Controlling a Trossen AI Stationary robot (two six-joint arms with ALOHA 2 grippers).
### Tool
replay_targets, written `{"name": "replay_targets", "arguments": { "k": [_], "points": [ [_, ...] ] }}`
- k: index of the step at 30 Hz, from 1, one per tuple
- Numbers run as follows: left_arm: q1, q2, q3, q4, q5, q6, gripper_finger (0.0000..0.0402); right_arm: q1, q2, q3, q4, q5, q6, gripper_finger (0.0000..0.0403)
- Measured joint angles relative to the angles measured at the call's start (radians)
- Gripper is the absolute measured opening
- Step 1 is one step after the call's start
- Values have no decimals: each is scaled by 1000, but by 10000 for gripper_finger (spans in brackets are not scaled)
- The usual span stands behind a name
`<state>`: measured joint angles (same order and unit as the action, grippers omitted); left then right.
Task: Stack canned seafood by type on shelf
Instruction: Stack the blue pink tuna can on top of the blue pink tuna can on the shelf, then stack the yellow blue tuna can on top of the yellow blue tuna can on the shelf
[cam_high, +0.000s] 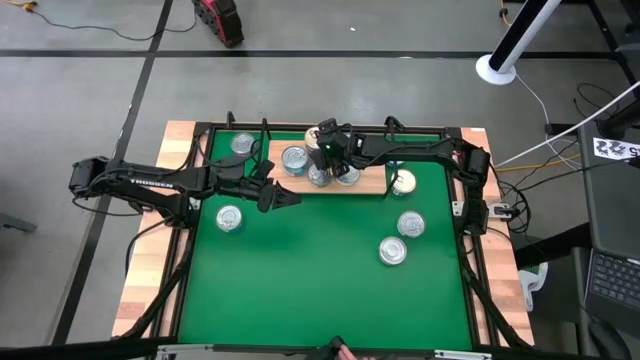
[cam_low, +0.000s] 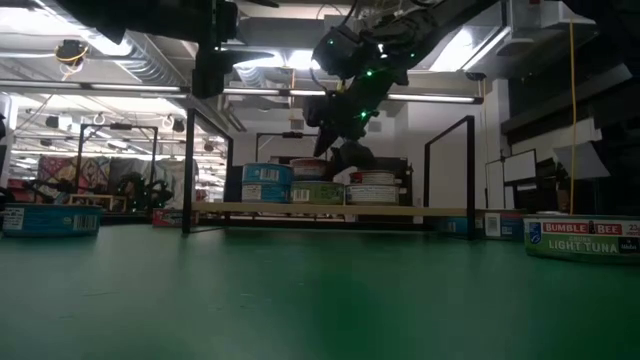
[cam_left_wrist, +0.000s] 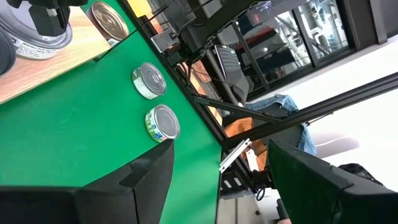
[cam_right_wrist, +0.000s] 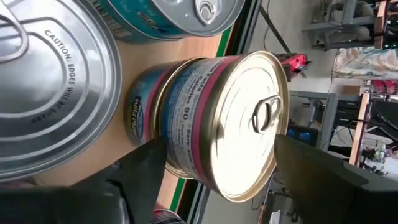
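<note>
My right gripper (cam_high: 333, 160) hangs over the shelf (cam_high: 372, 181), fingers spread either side of a gold-lidded, pink-banded can (cam_right_wrist: 217, 121) that stands on another can among the silver-lidded tins. The wrist view puts the can squarely between my two fingers, lid facing the wrist, and the coming move looks like backing away, leaving it on the stack. I judge the can has been released. My left gripper (cam_high: 282, 198) waits just off the shelf's near-left corner, over the green mat (cam_high: 320, 290), fingers apart and empty. Loose cans (cam_high: 402, 238) lie on the mat beyond the shelf's right end.
</note>
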<state>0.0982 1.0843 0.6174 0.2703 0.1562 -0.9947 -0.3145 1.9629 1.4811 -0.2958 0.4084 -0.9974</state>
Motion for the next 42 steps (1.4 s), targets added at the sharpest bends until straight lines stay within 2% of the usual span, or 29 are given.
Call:
{"name": "replay_targets", "arguments": {
  "k": [5, 11, 17, 22, 28, 35, 39, 42],
  "points": [
    [0, 0, 0, 2, 0, -3, 253, 1, 0, 3, -1, 20, -1, 300],
    [0, -15, 0, 31, 13, 21, 253, 37, -1, 34, -20, 131, -3, 300],
    [0, -61, 0, 79, 58, 73, 253, 94, -2, 87, -122, 134, 3, 301],
    [-4, -128, 0, 46, 126, 139, 253, 138, -8, 132, -229, 135, 52, 301],
    [-71, -200, 0, -161, 151, 268, 253, 179, -52, 157, -334, 138, 141, 301],
    [-189, -227, 0, -472, 149, 240, 253, 243, -101, 158, -412, 115, 292, 301],
    [-246, -227, 0, -712, 130, 132, 253, 292, -102, 157, -455, 17, 404, 301],
    [-278, -227, 0, -897, 105, 47, 253, 328, -102, 157, -472, -108, 448, 301]
  ]
}}
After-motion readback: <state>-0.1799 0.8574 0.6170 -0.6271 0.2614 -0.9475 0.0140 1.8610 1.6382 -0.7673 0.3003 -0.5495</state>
